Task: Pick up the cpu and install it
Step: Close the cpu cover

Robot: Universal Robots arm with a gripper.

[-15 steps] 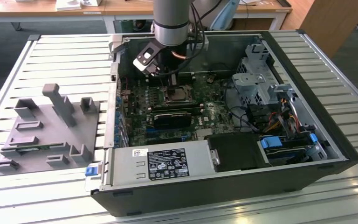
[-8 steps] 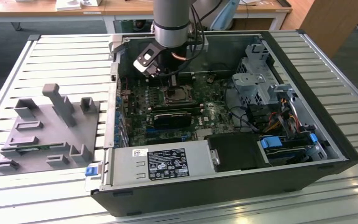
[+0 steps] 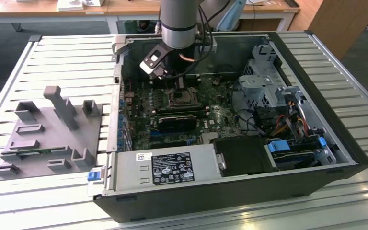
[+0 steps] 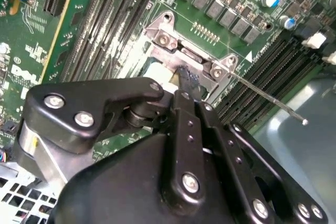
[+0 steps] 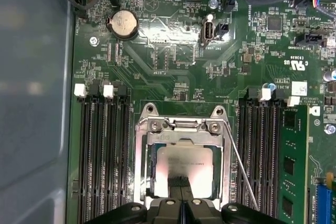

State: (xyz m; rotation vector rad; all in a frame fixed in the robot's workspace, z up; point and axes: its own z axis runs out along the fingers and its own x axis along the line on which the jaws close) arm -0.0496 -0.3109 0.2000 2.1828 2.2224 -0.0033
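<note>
**A:** Where's the cpu (image 5: 185, 162)?

**B:** Flat in the socket (image 5: 144, 148) on the motherboard (image 5: 173, 72), silvery top up. That's inside the open computer case (image 3: 235, 194), which lies toward the desk (image 3: 63, 52) edge at the exterior view's right.

**A:** And the tool (image 5: 180, 181)?

**B:** Directly over it, fingertips drawn together and holding nothing. I can't tell whether it's touching or just above. It's probably seating the chip square. The lever (image 5: 242, 167) looks unlatched.

**A:** Any writing?

**B:** A printed white sticker (image 3: 171, 168) on the power supply (image 3: 125, 176).
</note>
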